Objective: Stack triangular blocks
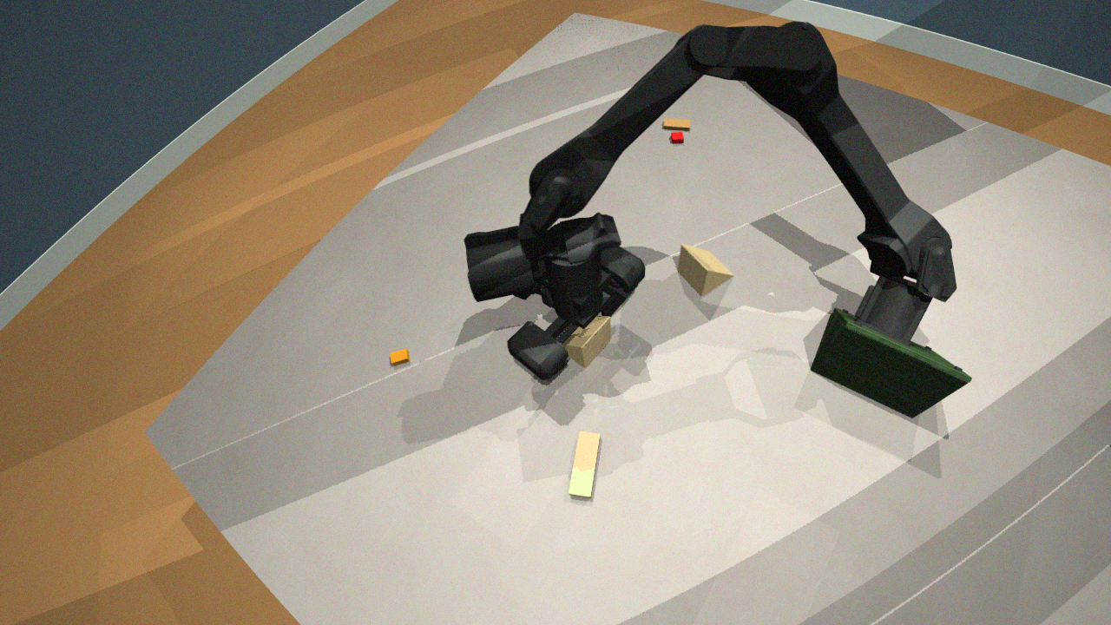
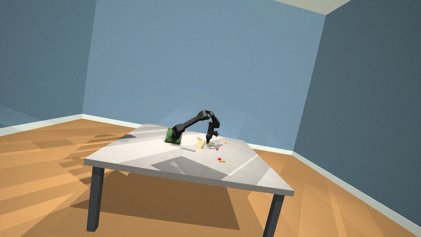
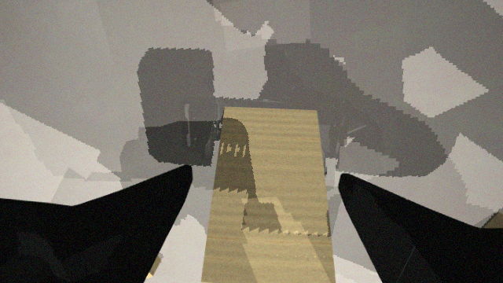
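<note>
One tan triangular block (image 1: 592, 344) (image 2: 209, 143) (image 3: 287, 157) stands on the table below the hand. My gripper (image 1: 581, 340) (image 2: 208, 142) (image 3: 265, 176) is open and empty, pointing down, with one finger on each side of this block. In the wrist view a gap shows between each fingertip and the block. The far finger is partly hidden in the top view. The other tan triangular block (image 1: 701, 269) (image 2: 200, 144) stands apart, between the hand and the arm's base; only a sliver of it (image 3: 496, 222) shows at the wrist view's right edge.
A flat pale plank (image 1: 585, 464) (image 2: 199, 138) lies near the gripped-at block. A small orange block (image 1: 399, 357) (image 2: 225, 143), a red block (image 2: 217, 149), another red block (image 1: 677, 137) (image 2: 219, 159) and a tan slab (image 1: 676, 124) (image 2: 222, 161) lie farther off. The arm stands on a green base (image 1: 885, 365) (image 2: 173, 137).
</note>
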You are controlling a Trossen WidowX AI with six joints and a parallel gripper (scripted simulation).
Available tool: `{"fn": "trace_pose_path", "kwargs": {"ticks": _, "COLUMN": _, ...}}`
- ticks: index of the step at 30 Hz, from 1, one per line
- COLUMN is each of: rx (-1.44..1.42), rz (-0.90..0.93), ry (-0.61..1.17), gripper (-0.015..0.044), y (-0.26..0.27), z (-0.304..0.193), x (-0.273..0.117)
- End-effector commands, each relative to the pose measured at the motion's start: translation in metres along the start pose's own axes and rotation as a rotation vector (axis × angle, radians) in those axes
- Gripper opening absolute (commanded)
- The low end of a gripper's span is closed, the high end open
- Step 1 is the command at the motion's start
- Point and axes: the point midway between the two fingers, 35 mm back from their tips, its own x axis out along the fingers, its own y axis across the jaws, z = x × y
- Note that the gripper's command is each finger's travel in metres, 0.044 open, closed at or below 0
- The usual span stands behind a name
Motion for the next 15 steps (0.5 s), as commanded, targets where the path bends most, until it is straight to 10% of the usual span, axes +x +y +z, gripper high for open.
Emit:
{"fn": "trace_pose_path", "kwargs": {"ticks": 1, "rx": -0.008, "rz": -0.006, "ry": 0.001, "gripper": 0.044, "y": -0.0019, "z": -0.0024, "x": 0.0072}}
{"fn": "trace_pose_path", "kwargs": {"ticks": 15, "rx": -0.008, "rz": -0.006, "ry": 0.001, "gripper": 0.0223, "y": -0.0021, "z": -0.0026, "x": 0.0082}}
